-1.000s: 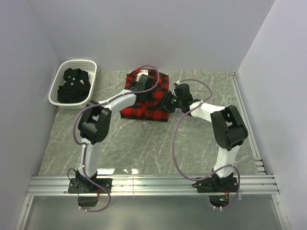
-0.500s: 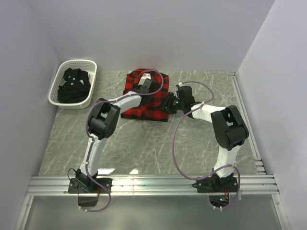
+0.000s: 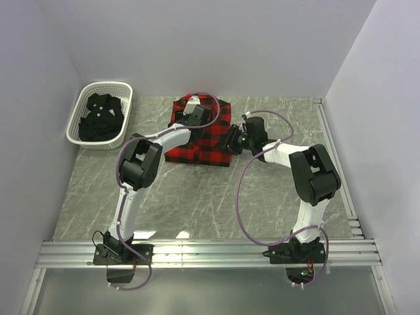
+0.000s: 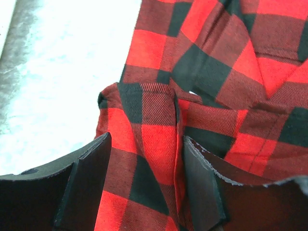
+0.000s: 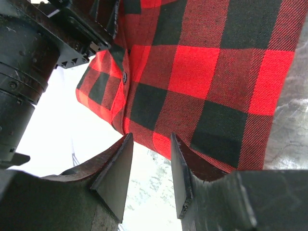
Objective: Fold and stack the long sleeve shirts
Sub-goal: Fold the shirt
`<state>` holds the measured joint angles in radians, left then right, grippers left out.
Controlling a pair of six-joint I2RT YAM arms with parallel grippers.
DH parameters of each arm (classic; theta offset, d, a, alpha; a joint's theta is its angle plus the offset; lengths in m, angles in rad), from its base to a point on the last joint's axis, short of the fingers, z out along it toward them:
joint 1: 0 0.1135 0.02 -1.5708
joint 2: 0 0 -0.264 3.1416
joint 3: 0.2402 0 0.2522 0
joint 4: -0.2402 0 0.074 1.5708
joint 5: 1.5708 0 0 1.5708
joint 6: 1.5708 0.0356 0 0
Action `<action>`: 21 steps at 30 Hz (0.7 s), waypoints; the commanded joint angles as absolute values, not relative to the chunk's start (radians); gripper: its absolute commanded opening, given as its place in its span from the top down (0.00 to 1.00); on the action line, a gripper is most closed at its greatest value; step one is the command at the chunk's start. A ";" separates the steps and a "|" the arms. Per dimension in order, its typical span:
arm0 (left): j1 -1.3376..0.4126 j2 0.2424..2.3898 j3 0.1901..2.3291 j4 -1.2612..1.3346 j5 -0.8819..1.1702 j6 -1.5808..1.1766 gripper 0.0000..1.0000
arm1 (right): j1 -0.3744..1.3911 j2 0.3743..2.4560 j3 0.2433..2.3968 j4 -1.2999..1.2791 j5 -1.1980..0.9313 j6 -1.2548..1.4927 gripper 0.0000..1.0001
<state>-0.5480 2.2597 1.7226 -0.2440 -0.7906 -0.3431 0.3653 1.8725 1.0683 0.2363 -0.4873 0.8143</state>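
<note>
Flannel shirt (image 3: 200, 143) in red-and-black buffalo check, folded to a rough rectangle, lies toward the far middle of the worktop (image 3: 197, 203), a grey marble-patterned slab. From the near edge, the left arm (image 3: 134, 164) and the right arm (image 3: 314, 174) reach out to it.

The right tool (image 5: 150, 149) sits low at the shirt's right-hand edge. Its 2 fingers are a narrow gap apart with the shirt's edge reaching in between them, gripping nothing. A little farther on, the left tool (image 4: 146, 159) hangs over the shirt's far part, with its fingers spread wide on either side of a raised ridge of cloth and not closed on it.

The weave looks soft, brushed and thick, and 1 dark button (image 5: 124, 76) shows near an edge. My reading is that this shirt's fold is nearly done and being tidied. The next move calls for the left tool to close on that ridge or press it flat.

At the far left, a white plastic lattice basket (image 3: 128, 98) holds the black shirt (image 3: 98, 119), crumpled and not yet folded.
</note>
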 commanded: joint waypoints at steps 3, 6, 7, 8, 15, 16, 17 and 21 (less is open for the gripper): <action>-0.546 2.077 1.646 -0.091 -0.750 -0.380 0.34 | 0.351 1.839 1.048 0.276 -0.485 0.811 0.56; -0.546 1.999 1.579 -0.011 -0.669 -0.396 0.35 | 0.350 1.839 1.046 0.276 -0.486 0.811 0.56; -0.546 1.984 1.566 -0.008 -0.654 -0.403 0.35 | 0.350 1.841 1.046 0.278 -0.488 0.811 0.56; -0.546 1.971 1.554 0.029 -0.617 -0.405 0.35 | 0.350 1.839 1.046 0.278 -0.488 0.811 0.56; -0.525 1.908 1.486 0.104 -0.488 -0.448 0.34 | 0.348 1.841 1.048 0.276 -0.491 0.810 0.56; -0.520 1.920 1.499 0.091 -0.489 -0.451 0.34 | 0.348 1.841 1.048 0.276 -0.491 0.808 0.56; -0.520 1.948 1.532 0.050 -0.491 -0.454 0.34 | 0.347 1.842 1.049 0.276 -0.492 0.810 0.56; -0.519 2.016 1.588 0.005 -0.486 -0.440 0.38 | 0.348 1.848 1.051 0.276 -0.499 0.808 0.56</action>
<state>-0.5236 1.9667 1.5349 0.0307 -0.5224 -0.4332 0.3580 1.8725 1.0531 0.2405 -0.4896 0.8139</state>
